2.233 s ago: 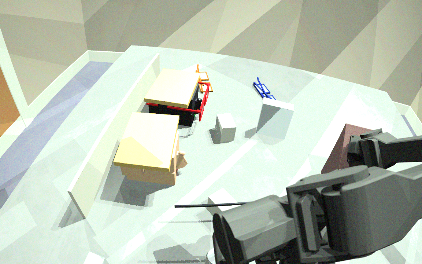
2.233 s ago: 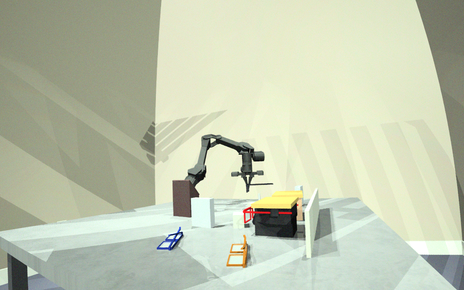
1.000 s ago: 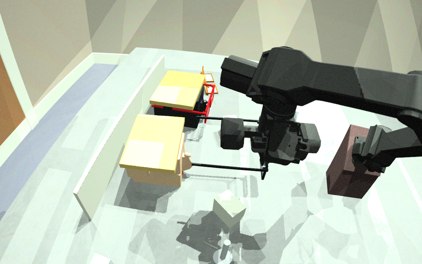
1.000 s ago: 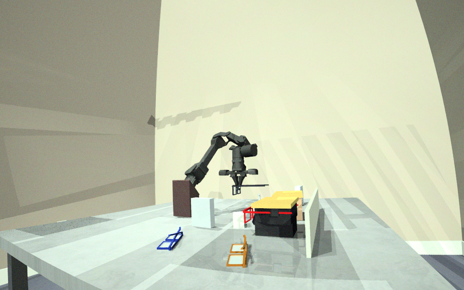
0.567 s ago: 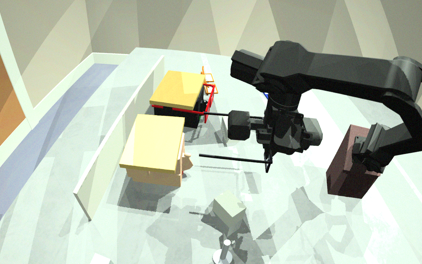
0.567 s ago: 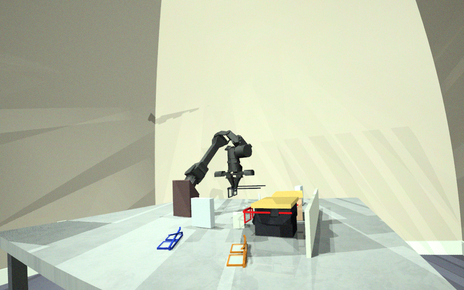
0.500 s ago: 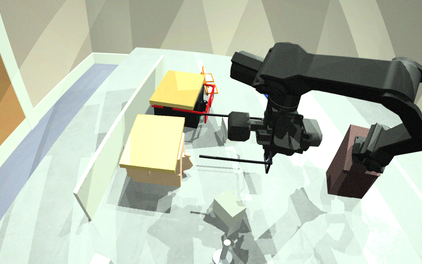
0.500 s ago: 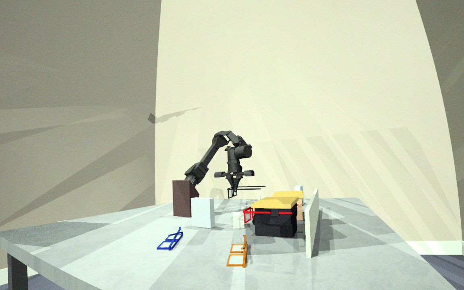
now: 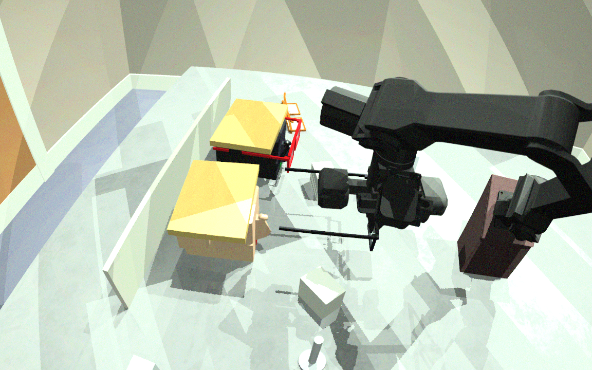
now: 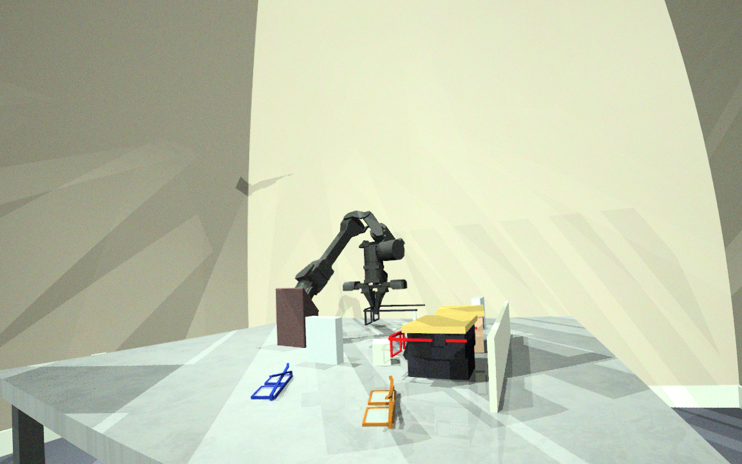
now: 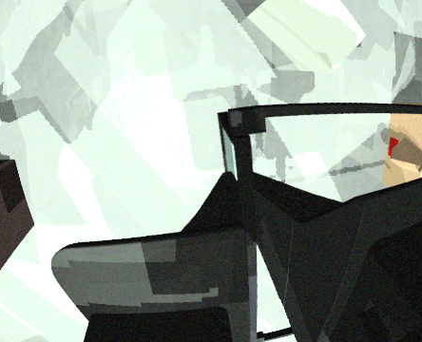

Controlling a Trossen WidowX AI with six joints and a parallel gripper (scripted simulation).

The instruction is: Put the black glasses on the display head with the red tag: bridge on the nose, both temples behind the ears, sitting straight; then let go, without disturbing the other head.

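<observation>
Black glasses (image 9: 326, 232) (image 10: 402, 304) (image 11: 335, 108) hang in the air, temples open and pointing toward the heads. My gripper (image 10: 375, 314) (image 11: 235, 180) is shut on their front frame; the top view hides its fingertips behind the arm. The tan head (image 9: 217, 248) (image 10: 480, 337) (image 11: 411, 125) has a red tag (image 11: 392, 146) and a yellow slab on top. The temple ends stop short of its face, and the glasses appear offset toward the dark head (image 9: 265, 172) (image 10: 440, 363). That head wears red glasses (image 9: 265, 155) (image 10: 414, 340) and has a yellow slab too.
A pale upright panel (image 9: 169, 184) (image 10: 498, 357) stands behind the heads. A pale block (image 9: 318, 292) and a white post (image 9: 315, 350) stand at the near side. Orange glasses (image 10: 377, 425), blue glasses (image 10: 272, 393), a light blue block (image 10: 323, 340) and a brown block (image 9: 488, 262) (image 10: 290, 317) are also there.
</observation>
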